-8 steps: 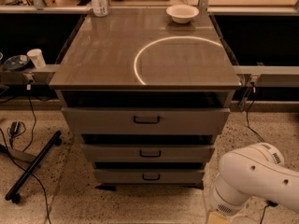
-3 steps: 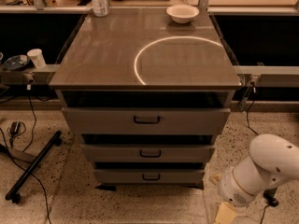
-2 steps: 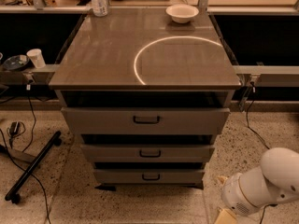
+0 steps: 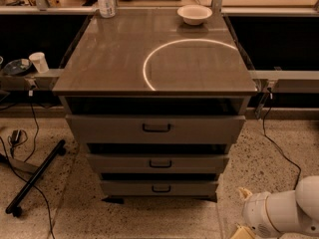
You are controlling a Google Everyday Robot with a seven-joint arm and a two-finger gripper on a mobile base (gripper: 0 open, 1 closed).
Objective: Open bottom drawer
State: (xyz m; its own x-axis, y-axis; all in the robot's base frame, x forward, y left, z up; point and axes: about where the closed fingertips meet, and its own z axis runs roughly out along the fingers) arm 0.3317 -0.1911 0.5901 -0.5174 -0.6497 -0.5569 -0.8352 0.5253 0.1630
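Observation:
The bottom drawer [image 4: 159, 187] is the lowest and shortest of three grey-brown fronts on the cabinet, with a small black loop handle [image 4: 161, 188] at its centre. Its front sits roughly in line with the fronts above. My gripper [image 4: 241, 231] is at the lower right edge of the view, at the end of the white arm [image 4: 284, 212]. It hangs low over the floor, to the right of the drawer and nearer the camera. It is well clear of the handle, and part of it is cut off by the frame's bottom edge.
A white bowl [image 4: 194, 14] and a bottle [image 4: 104, 1] stand at the back of the cabinet top [image 4: 109, 59]. A paper cup [image 4: 38, 61] sits on a rail at the left. A black stand leg [image 4: 32, 179] and cables [image 4: 279, 151] lie on the speckled floor.
The white arm has turned its gripper but hardly moved it from its place. The drawers have not moved.

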